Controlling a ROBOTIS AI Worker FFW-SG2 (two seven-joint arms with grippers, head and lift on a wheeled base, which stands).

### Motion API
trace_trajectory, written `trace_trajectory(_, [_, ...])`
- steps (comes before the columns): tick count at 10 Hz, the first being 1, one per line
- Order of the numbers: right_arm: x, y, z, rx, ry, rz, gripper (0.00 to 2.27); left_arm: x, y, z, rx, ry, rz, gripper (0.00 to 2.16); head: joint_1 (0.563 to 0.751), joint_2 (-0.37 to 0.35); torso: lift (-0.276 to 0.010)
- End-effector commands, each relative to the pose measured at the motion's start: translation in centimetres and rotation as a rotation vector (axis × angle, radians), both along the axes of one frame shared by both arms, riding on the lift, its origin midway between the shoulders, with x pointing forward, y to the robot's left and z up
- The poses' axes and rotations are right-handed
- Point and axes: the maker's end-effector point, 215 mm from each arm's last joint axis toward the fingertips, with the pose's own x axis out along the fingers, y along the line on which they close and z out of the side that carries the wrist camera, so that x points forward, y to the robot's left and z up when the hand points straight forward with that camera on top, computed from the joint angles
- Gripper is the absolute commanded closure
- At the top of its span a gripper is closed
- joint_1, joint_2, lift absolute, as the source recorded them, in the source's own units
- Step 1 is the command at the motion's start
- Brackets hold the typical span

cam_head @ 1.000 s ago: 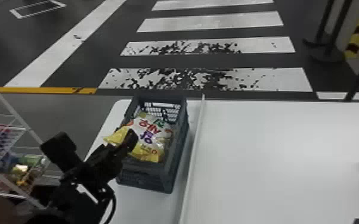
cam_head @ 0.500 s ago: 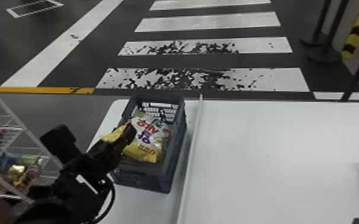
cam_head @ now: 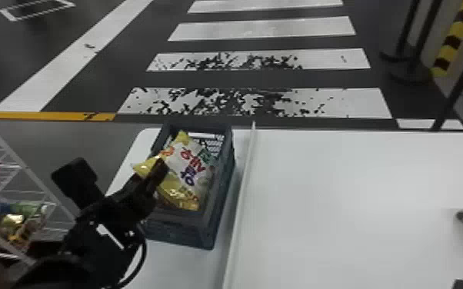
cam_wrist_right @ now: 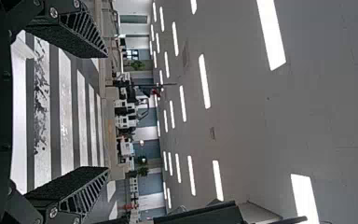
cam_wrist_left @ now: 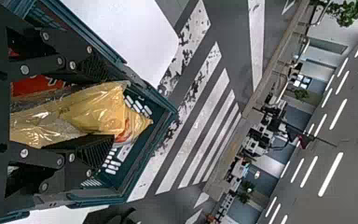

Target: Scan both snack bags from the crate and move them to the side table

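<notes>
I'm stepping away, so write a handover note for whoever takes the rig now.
Left gripper: closing, fingers either side of the yellow-and-white snack bag.
Right gripper: open and empty.
That bag lies in the crate on the white table; I can't confirm the second.
Done: fingers placed around the bag; scanning can't be told.
Left: probably grip, scan and move it, then the other.

Snack bag (cam_head: 187, 171) yellow-white, lettering (cam_head: 194, 159) red, purple. Crate (cam_head: 180, 233) dark, perhaps blue-grey. Table (cam_head: 357, 192) white. Post (cam_head: 455, 30) striped yellow-black.
</notes>
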Motion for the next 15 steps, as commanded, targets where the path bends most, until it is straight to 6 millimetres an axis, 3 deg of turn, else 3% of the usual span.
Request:
trace_trajectory(1, [-0.2,0.0,0.5,0.007,-0.017,0.0,0.14,-0.1,-0.1,0.3,0.015,-0.004,0.001,1.91,0.695,0.153,-0.095])
trace_trajectory(2, [-0.5,-0.2,0.9,0.014,-0.033,-0.003,0.14,-0.2,0.0,0.5,0.022,-0.01,0.003,2.07,0.695,0.152,-0.095])
trace_trajectory(4, [-1.0,-0.4,1.6,0.022,-0.066,-0.006,0.14,-0.9,0.2,1.8,0.029,-0.044,0.025,2.13,0.695,0.151,-0.095])
trace_trajectory(7, [-1.5,-0.7,2.2,0.03,-0.102,-0.01,0.14,-2.6,0.3,8.7,0.153,-0.158,0.076,2.13,0.695,0.158,-0.095])
trace_trajectory(9, [-1.4,-1.0,2.0,0.034,-0.106,-0.013,0.14,-4.0,-1.2,14.4,0.169,-0.25,0.05,2.13,0.695,0.155,-0.095])
trace_trajectory(10, [-1.4,-1.0,2.0,0.036,-0.11,-0.013,0.14,-4.7,-2.3,17.5,0.183,-0.307,0.029,2.13,0.695,0.145,-0.095])
trace_trajectory(12, [-1.9,-1.2,2.5,0.042,-0.134,-0.016,0.14,-5.2,-5.6,20.9,0.362,-0.403,-0.011,2.13,0.695,0.103,-0.095])
trace_trajectory(14, [-1.9,-1.6,2.2,0.048,-0.135,-0.022,0.14,-5.7,-10.5,21.2,0.321,-0.448,-0.138,2.13,0.695,0.052,-0.095])
trace_trajectory(15, [-1.9,-1.7,2.1,0.046,-0.133,-0.021,0.14,-5.9,-13.6,20.9,0.222,-0.459,-0.242,2.13,0.695,-0.005,-0.095])
